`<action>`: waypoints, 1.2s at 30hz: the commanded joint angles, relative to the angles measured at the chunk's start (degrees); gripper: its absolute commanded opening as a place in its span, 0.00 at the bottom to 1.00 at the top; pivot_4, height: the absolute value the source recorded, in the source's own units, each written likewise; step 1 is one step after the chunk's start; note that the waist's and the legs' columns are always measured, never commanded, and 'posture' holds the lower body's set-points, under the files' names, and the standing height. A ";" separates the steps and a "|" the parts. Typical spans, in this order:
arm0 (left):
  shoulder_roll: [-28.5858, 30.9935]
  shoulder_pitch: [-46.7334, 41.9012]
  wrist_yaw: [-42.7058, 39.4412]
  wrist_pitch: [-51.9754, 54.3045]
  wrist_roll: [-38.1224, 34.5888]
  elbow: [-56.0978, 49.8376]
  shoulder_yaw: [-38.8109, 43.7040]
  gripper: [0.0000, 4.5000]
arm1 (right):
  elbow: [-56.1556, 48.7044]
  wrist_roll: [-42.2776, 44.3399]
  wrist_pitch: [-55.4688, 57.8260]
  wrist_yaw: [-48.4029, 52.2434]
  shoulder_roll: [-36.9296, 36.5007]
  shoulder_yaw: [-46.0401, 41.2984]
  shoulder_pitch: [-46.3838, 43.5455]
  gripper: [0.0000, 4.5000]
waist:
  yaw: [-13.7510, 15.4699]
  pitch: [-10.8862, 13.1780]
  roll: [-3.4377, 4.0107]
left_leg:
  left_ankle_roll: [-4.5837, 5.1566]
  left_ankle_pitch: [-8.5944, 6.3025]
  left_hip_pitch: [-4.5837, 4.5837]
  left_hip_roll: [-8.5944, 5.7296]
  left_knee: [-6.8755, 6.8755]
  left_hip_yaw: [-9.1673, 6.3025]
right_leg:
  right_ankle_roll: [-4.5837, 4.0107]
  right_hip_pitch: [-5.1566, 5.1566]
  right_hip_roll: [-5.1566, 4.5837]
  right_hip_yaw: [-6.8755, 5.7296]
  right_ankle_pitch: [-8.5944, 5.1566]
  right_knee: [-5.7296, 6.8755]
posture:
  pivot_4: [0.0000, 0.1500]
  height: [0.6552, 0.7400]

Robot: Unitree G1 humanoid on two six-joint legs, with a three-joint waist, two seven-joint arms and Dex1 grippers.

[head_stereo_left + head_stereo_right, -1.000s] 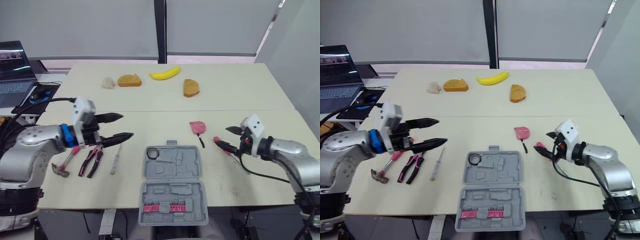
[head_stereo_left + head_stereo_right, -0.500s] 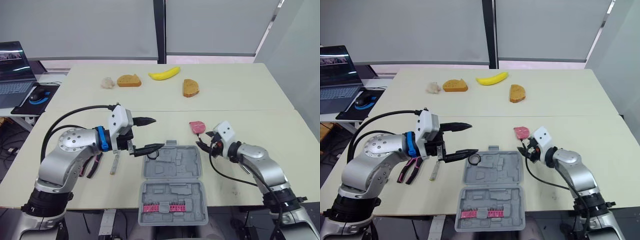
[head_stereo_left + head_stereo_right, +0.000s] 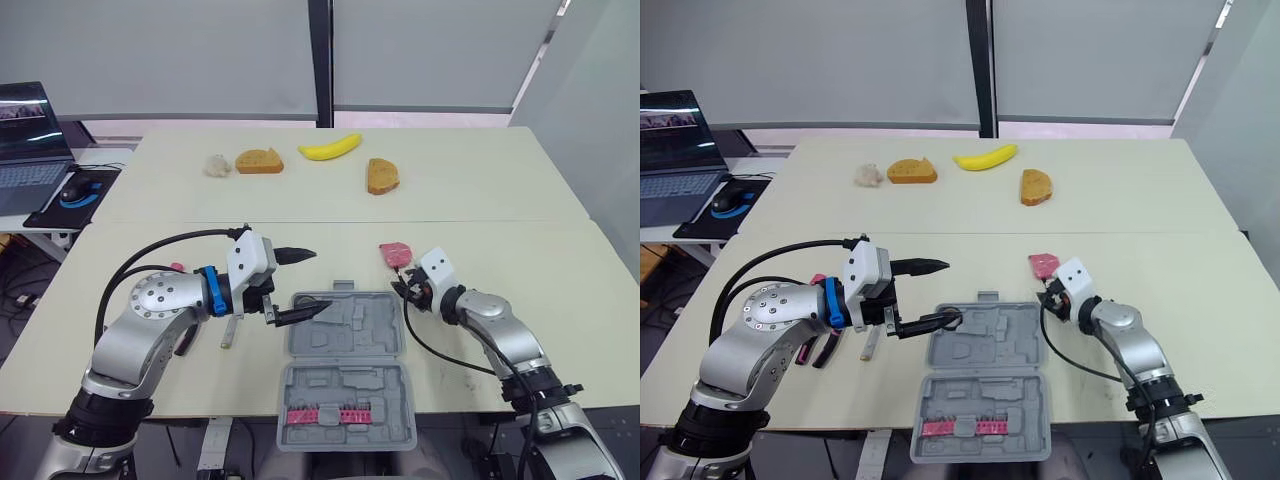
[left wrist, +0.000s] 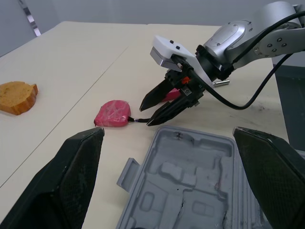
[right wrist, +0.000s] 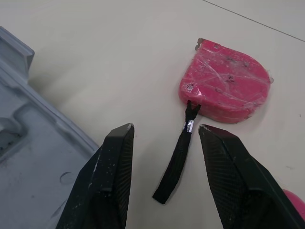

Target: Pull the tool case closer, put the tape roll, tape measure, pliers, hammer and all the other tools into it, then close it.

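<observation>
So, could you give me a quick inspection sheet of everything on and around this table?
Surface: pale table, two tops joined.
Job's things: grey case open, tape roll inside; pink tape measure on the table beside it; pliers and screwdriver left of it.
Clutter: banana, two bread slices, white lump at the far side.
Claws: left claw open over the case's corner; right claw half open and closing, astride the tape measure's strap.
Cables: black cables loop off each arm.
Surroundings: laptop, mouse on a side desk; blinds behind.

Pliers (image 3: 828, 346) mostly hidden behind L arm (image 3: 765, 322); laptop (image 3: 675, 185) cut off.
</observation>
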 commanded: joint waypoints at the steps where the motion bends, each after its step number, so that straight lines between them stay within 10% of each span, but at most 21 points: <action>1: 0.21 -1.74 0.15 -1.58 0.59 -1.36 0.28 1.00 | 2.12 -0.92 -3.12 -1.26 1.10 -0.66 -1.53 0.51 | 0.00 0.00 0.00 | 0.00 0.00 0.00 0.00 0.00 0.00 | 0.00 0.00 0.01 0.00 0.00 0.00 | 1.00 1.00; 16: 0.63 -1.55 -0.70 -1.52 0.53 -1.80 -0.17 1.00 | 9.91 -2.36 -7.44 -2.69 3.56 -0.88 -3.53 0.51 | -0.06 0.00 0.00 | -0.20 0.12 0.01 0.00 0.00 0.00 | 0.00 0.00 0.03 0.02 0.00 0.02 | 1.00 1.00; 28: 0.99 -0.33 -1.01 -2.04 0.84 -2.03 -0.01 1.00 | 13.36 -2.62 -9.30 -3.18 3.96 -1.80 -4.45 0.00 | -0.10 -0.01 0.01 | -0.20 0.12 0.04 0.01 0.00 0.01 | 0.00 0.01 0.04 0.03 0.00 0.04 | 1.00 1.00; 36: 0.76 -0.61 -1.41 -2.35 1.05 -1.30 -0.22 1.00 | 14.12 -2.36 -10.08 -4.00 4.52 -2.49 -4.67 0.00 | -0.11 -0.01 0.01 | -0.20 0.12 0.07 0.01 0.00 0.01 | -0.01 0.02 0.05 0.05 0.00 0.06 | 1.00 1.00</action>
